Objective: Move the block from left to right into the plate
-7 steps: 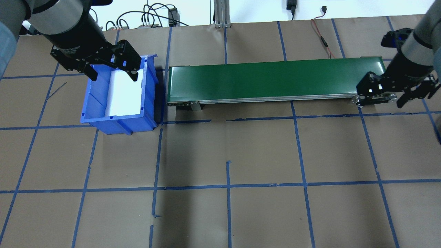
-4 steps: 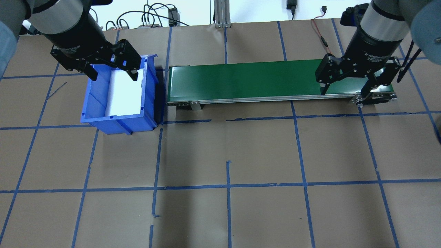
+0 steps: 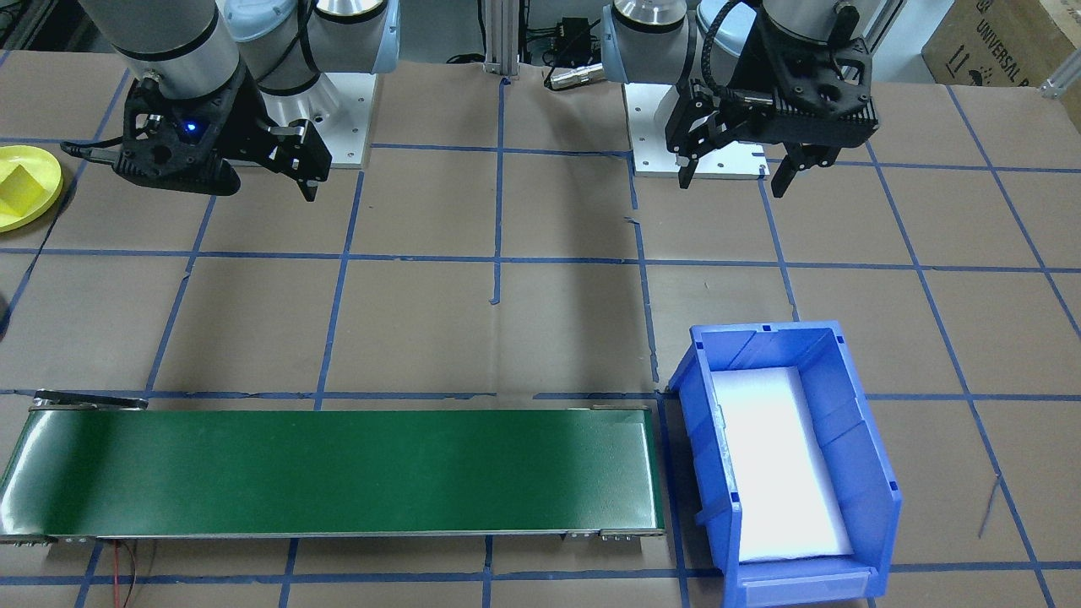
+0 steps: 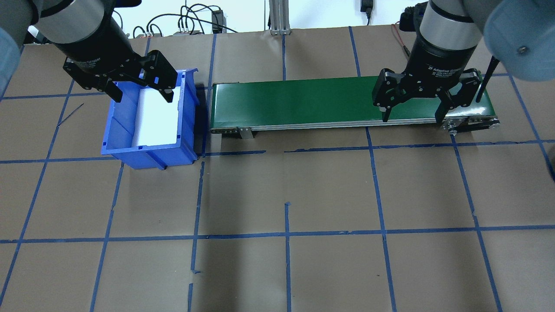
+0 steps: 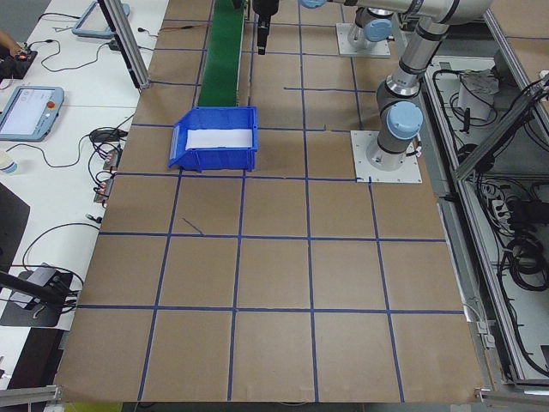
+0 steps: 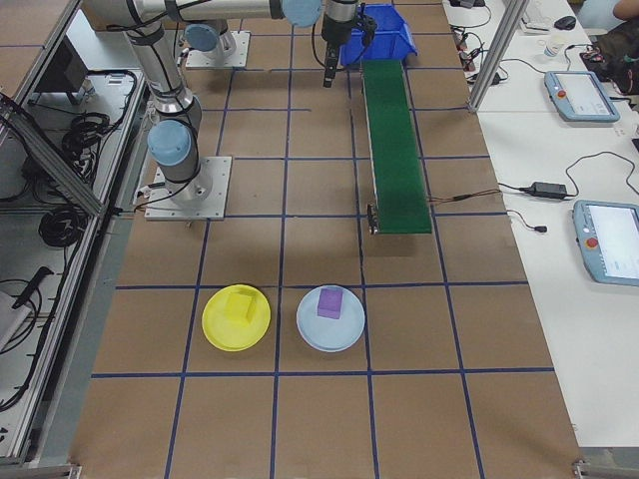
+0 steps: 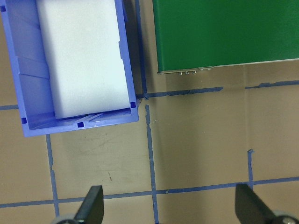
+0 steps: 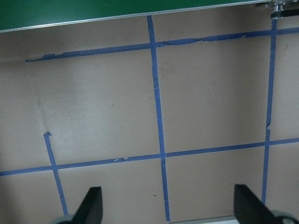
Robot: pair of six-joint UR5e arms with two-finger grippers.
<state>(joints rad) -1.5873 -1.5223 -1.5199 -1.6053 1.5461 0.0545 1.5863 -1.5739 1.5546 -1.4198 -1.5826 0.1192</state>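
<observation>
The yellow plate (image 6: 236,329) lies on the table well past the belt's right end, and a yellow block (image 6: 240,304) rests in it. The front-facing view catches the plate (image 3: 38,198) and block (image 3: 17,181) at its left edge. My left gripper (image 4: 143,97) (image 3: 732,184) (image 7: 170,205) hangs open and holds nothing, high over the bare table in front of the blue bin (image 4: 149,121). My right gripper (image 4: 412,118) (image 3: 258,179) (image 8: 169,205) is open too, with nothing in it, high above the bare table in front of the green conveyor belt (image 4: 329,102).
A white pad lies in the blue bin (image 3: 785,456), which stands just off the belt's (image 3: 338,473) left end. Next to the yellow plate sits a pale blue plate (image 6: 330,324) with a purple block (image 6: 329,302). Blue tape lines grid the brown table.
My right arm rose and moved to the left, its gripper still open. The left arm has not moved.
</observation>
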